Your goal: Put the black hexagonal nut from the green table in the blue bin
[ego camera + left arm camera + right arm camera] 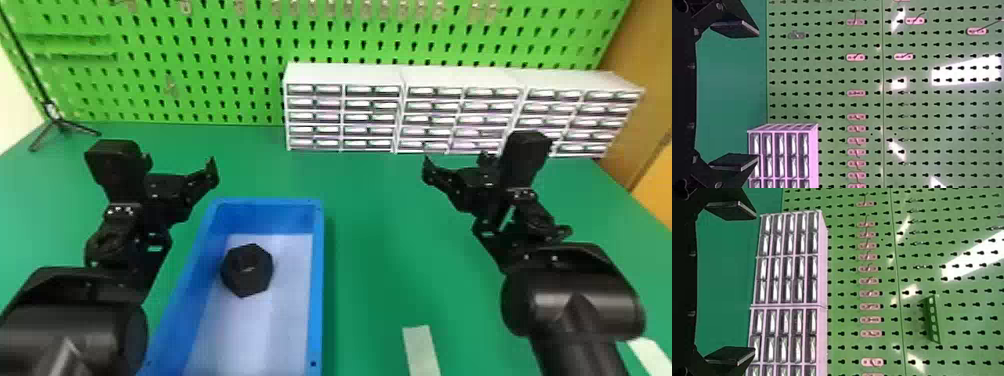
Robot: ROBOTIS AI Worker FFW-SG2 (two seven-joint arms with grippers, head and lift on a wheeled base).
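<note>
Black nut (247, 270) is lying in blue bin (317, 280) near its left edge, task seemingly complete; left hand (758, 97) and right hand (755, 282) are gaping wide, empty.

Middle lane: I could pass between the left gripper (180, 165) and the right gripper (456, 164), over the green table (370, 225).
Blue bin (317, 280): open from above; raised walls block me sideways.
Bin floor: I have room nearer me than the black hexagonal nut (247, 270).
Back: pegboard (200, 50) closes my way.
Back right: drawer cabinets (345, 75) block me.
Back left: a tripod (60, 122) stands there.
</note>
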